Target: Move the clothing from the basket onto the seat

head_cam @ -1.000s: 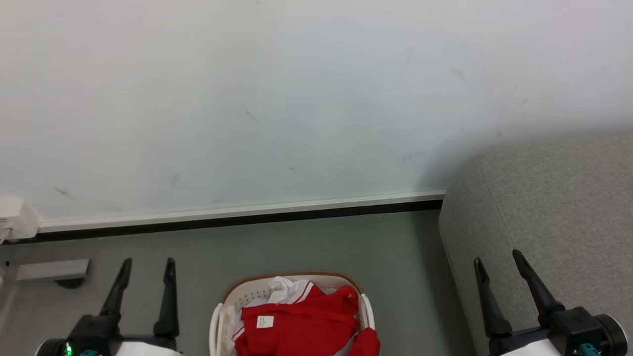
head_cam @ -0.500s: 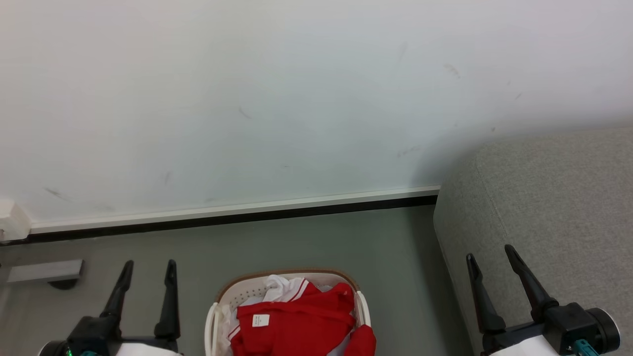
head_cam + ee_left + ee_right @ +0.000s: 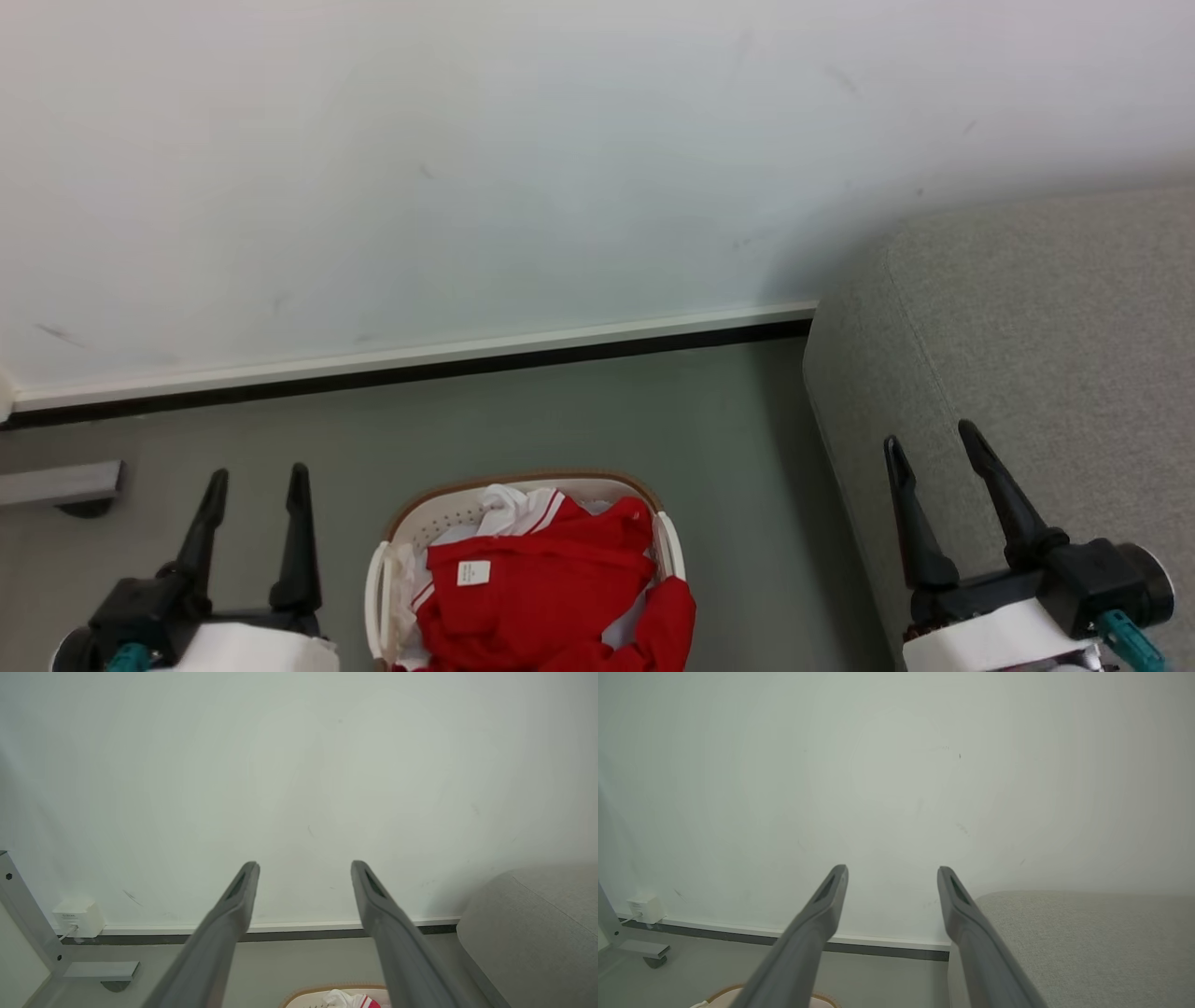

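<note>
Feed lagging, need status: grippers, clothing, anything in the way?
Open, empty: left gripper, right gripper. Red clothing heaped in laundry basket, none seen on sofa. Bare floor between them.

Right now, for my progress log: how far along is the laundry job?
Done: nothing yet; the clothing lies in the basket beside the seat. In hand: nothing; left claw and right claw stand open, empty. Left: carrying every garment to the seat.

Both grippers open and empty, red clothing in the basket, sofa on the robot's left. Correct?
No: the sofa stands on the robot's right, per the head view. Otherwise right: left gripper and right gripper open and empty, clothing in the basket.
</note>
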Available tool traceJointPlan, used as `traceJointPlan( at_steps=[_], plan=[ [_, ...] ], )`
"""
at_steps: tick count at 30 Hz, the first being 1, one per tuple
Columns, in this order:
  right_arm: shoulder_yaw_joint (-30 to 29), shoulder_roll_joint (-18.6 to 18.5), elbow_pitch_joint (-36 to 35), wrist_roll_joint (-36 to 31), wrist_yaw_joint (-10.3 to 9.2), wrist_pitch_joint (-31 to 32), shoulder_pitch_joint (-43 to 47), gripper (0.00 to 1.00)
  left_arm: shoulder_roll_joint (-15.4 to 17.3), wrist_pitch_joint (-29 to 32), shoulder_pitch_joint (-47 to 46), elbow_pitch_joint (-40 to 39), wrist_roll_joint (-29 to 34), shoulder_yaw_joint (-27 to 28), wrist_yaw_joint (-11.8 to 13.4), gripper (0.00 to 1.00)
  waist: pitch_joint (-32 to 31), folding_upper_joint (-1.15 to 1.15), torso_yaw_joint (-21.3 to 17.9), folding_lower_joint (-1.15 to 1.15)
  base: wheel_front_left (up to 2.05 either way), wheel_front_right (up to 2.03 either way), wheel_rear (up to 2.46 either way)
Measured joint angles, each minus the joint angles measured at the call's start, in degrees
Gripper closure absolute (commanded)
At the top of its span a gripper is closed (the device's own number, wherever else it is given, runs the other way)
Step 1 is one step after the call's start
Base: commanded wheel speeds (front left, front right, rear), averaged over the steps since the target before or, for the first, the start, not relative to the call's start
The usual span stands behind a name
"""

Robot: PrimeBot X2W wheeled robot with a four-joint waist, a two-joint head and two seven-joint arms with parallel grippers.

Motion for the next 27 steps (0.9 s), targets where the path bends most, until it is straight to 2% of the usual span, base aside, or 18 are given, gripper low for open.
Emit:
traceJointPlan(
  at_steps=[12,20,27],
  plan=[
    [0.7,0.0,-3.8,2.0,0.0,0.0,-5.8,0.0,0.9,0.0,-7.0,3.6,-2.9,2.1,-2.3,0.0,9.6,0.0,-2.3,0.0,0.0,0.0,0.0],
    [0.6,0.0,-7.1,3.0,0.0,0.0,-9.5,0.0,6.3,0.0,-12.7,10.3,-5.3,-3.1,-2.8,0.0,17.5,0.0,-4.5,0.01,0.0,0.0,0.0],
    [0.1,-0.1,-10.3,4.4,0.0,-0.1,-12.1,0.0,12.9,0.0,-17.3,17.5,-12.1,-9.7,-2.8,0.0,23.5,0.0,-7.2,0.01,0.0,0.0,0.0]
  ],
)
